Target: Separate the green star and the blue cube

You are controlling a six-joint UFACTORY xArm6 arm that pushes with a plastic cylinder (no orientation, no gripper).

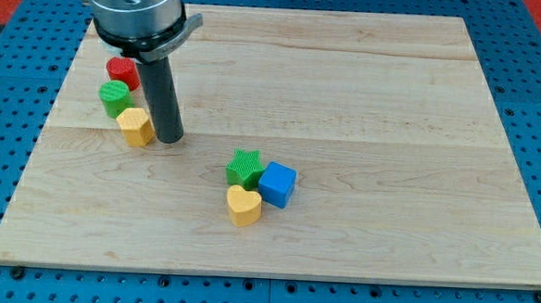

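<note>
The green star [245, 168] lies a little below the board's middle, touching the blue cube [277, 184] on its right. A yellow heart [243, 206] sits just below them, touching both. My tip [169, 139] rests on the board at the view's left, far from the star and cube, right next to a second yellow block.
At the view's left, a red cylinder [122, 71], a green cylinder [115, 98] and a yellow block [136, 126] stand in a close column beside my rod. The wooden board [392, 130] lies on a blue pegboard surface.
</note>
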